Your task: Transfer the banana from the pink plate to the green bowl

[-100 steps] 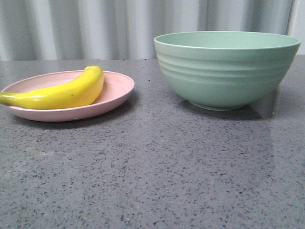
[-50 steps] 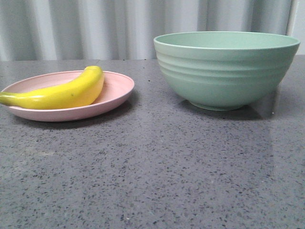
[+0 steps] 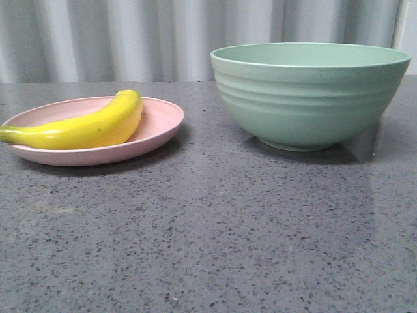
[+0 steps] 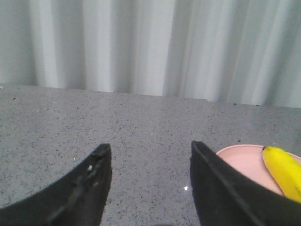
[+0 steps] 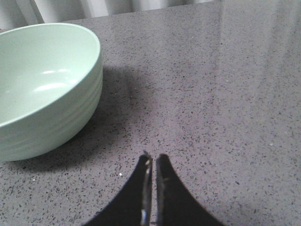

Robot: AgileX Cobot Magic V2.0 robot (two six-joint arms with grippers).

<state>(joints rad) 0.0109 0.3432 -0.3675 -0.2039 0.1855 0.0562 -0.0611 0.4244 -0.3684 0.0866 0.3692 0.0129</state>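
Banana [image 3: 85, 128] lies on the pink plate [image 3: 159, 124] at the left of the front view, its long axis running nearly left to right across the plate. The greenish stem end points to the frame's left edge and overhangs the plate's rim there; the blunt, fatter end rises toward the plate's far middle, so the curve bows upward in the picture. The green bowl [image 3: 306, 98] stands upright on the speckled grey table [image 3: 215, 235] at the upper right, well apart from the plate, with bare tabletop between them. A pale pleated curtain [image 3: 130, 39] closes the background.

In the left wrist view the left gripper [image 4: 148, 155] has its two black fingers spread wide with nothing between them; the plate and one end of the banana show at the lower right. In the right wrist view the right gripper [image 5: 152, 162] has its fingertips pressed almost together, holding nothing, and the bowl's pale hollow fills the upper left.
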